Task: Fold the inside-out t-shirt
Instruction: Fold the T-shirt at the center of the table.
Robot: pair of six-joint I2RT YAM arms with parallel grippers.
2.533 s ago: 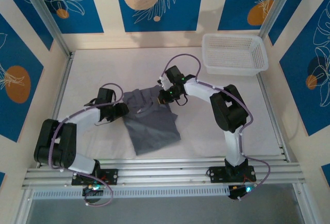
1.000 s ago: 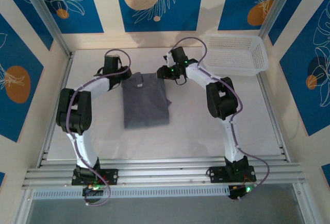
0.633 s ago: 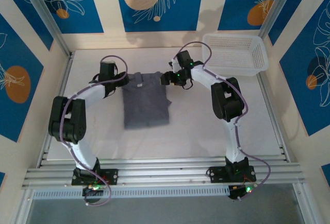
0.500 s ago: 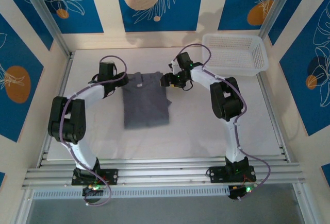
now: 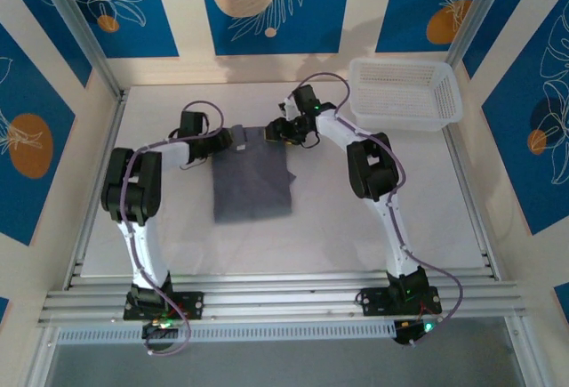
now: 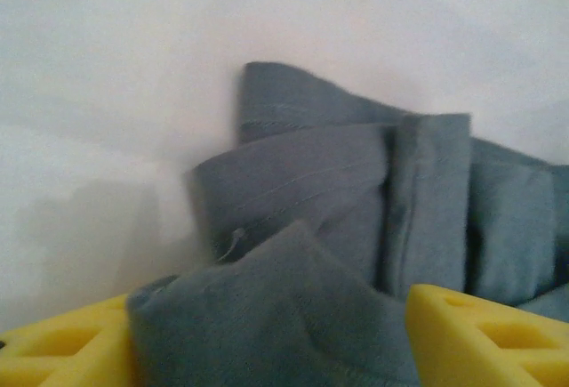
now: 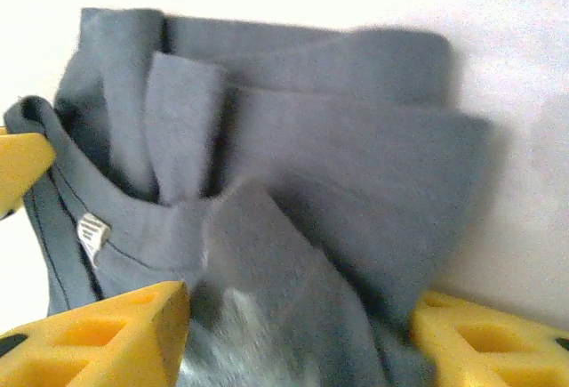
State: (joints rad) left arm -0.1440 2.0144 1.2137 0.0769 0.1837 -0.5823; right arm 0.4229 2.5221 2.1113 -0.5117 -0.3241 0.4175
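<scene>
The grey t-shirt (image 5: 253, 182) lies folded on the white tabletop (image 5: 356, 227). Its far edge sits between the fingers of the left gripper (image 5: 231, 141) and the right gripper (image 5: 274, 132). I cannot tell if they squeeze it.

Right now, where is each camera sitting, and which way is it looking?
Top external: above and behind the arm bases, looking down on the white table, the slate-grey cloth t-shirt and the white plastic basket; both arms show, left gripper and right gripper at the shirt's far edge.
Left wrist: on the left arm's wrist, facing bunched shirt cloth between its yellow fingers.
Right wrist: on the right arm's wrist, facing shirt folds with a small label, its yellow fingers alongside.
Shared: all three see the shirt.
</scene>
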